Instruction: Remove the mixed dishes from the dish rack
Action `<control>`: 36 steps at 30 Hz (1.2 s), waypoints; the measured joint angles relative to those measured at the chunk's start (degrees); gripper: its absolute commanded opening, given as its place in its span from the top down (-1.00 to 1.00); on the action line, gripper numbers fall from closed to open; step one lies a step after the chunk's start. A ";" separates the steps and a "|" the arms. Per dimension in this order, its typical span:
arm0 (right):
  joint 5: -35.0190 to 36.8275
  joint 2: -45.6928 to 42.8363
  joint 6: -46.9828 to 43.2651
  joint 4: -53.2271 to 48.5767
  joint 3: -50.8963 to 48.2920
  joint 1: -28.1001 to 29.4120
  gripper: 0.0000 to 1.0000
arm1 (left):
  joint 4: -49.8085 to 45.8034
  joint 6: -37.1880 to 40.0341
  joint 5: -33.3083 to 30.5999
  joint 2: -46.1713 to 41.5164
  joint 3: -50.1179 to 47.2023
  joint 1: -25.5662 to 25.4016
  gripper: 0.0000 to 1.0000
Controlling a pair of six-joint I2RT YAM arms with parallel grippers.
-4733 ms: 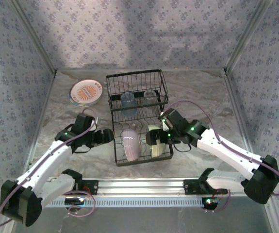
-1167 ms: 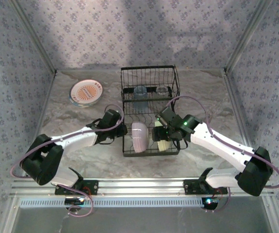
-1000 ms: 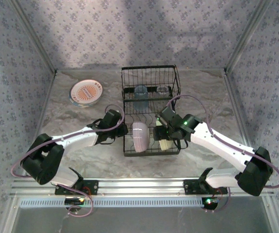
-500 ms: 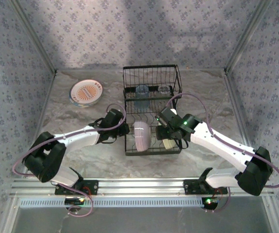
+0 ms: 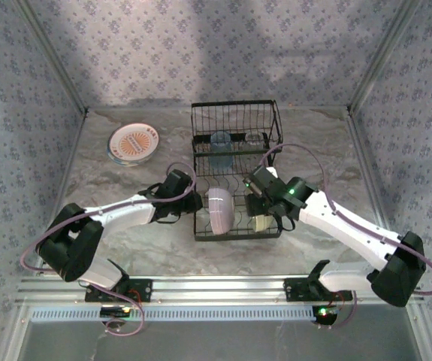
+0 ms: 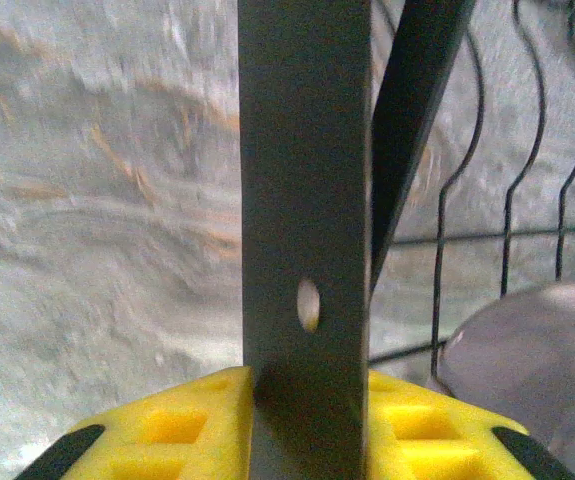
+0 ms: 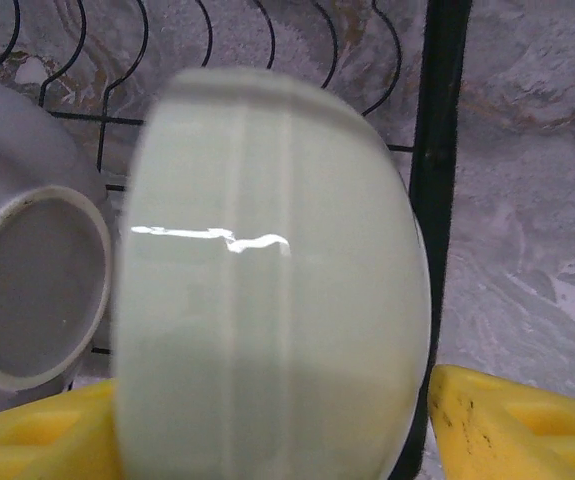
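Observation:
The black wire dish rack (image 5: 276,124) stands mid-table. Its raised back basket holds a translucent blue cup (image 5: 220,143). In the front slots a lavender bowl (image 5: 219,210) and a pale yellow-green bowl (image 5: 260,224) stand on edge. My left gripper (image 5: 193,201) is at the rack's left side, its yellow pads (image 6: 177,425) shut on a flat black rack bar (image 6: 302,150). My right gripper (image 5: 257,209) reaches in from the right. Its fingers (image 7: 507,420) lie against both sides of the pale yellow-green bowl (image 7: 267,300), with the lavender bowl (image 7: 27,290) just left.
A cream plate with an orange centre (image 5: 134,143) lies on the marbled table at the back left. Patterned walls close in the left, back and right. The rack's end bar (image 7: 442,100) runs close to my right finger. Open table lies left and right of the rack.
The rack has slid slightly right with my left gripper on its bar. My right gripper's jaws have narrowed onto the pale yellow-green bowl.

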 measured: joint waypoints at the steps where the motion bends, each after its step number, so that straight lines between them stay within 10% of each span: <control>1: 0.20 -0.17 -0.07 -0.35 0.07 -0.02 -0.20 | -0.46 0.07 0.50 0.00 -0.13 -0.31 0.27; 14: -3.48 -0.57 -1.27 1.18 -0.39 -2.97 -0.99 | -3.30 0.35 2.84 -0.57 -0.35 -0.85 0.18; 36: -19.76 -2.38 -1.33 9.33 -6.27 -9.20 -0.99 | -3.26 0.35 3.02 -0.55 -0.35 -0.85 0.18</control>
